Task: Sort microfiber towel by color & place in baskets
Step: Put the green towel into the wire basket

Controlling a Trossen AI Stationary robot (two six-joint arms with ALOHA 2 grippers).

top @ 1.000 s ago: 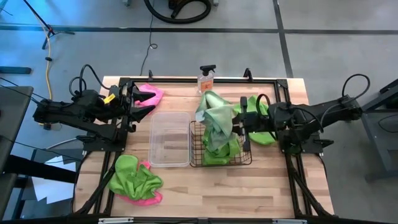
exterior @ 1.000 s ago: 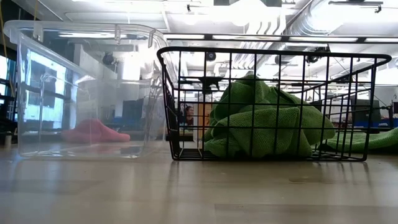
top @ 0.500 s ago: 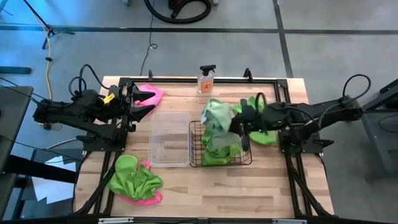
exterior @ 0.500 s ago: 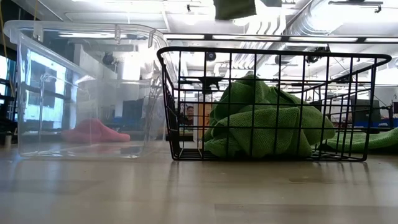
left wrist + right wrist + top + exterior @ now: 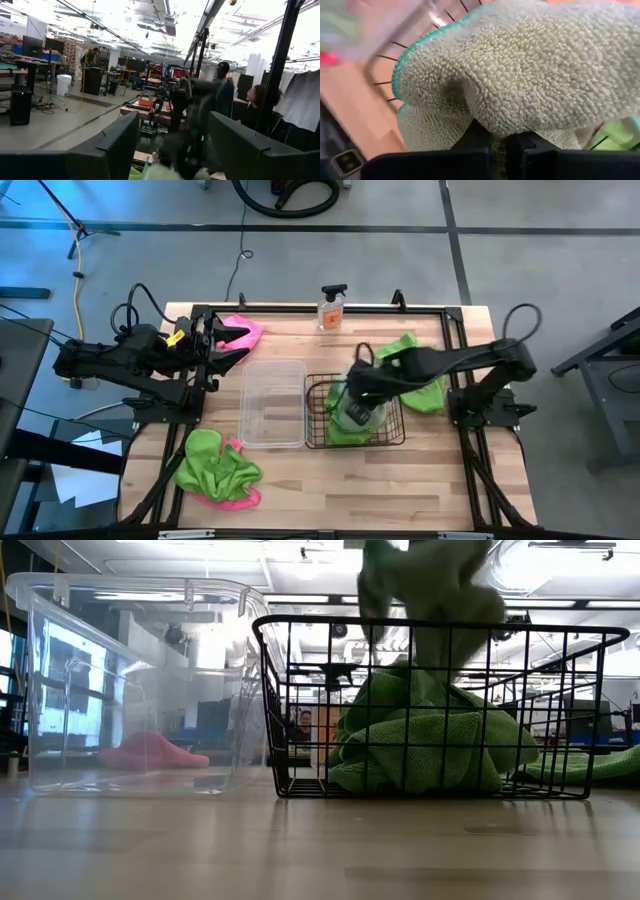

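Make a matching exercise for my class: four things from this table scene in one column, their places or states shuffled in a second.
1. right hand
2. left hand
3. clear plastic tub
4. spray bottle

a. at the table's far edge
b. shut on a green towel over the wire basket
c. open, beside the pink towel
d. holds no towel

Pairs: 1-b, 2-c, 3-d, 4-a

Robotics lab or workshop: open ceiling ducts (image 5: pixel 560 580), strip lights, workbenches (image 5: pixel 150 107) with gear, grey concrete floor (image 5: pixel 560 260), people (image 5: pixel 222 90) standing about.
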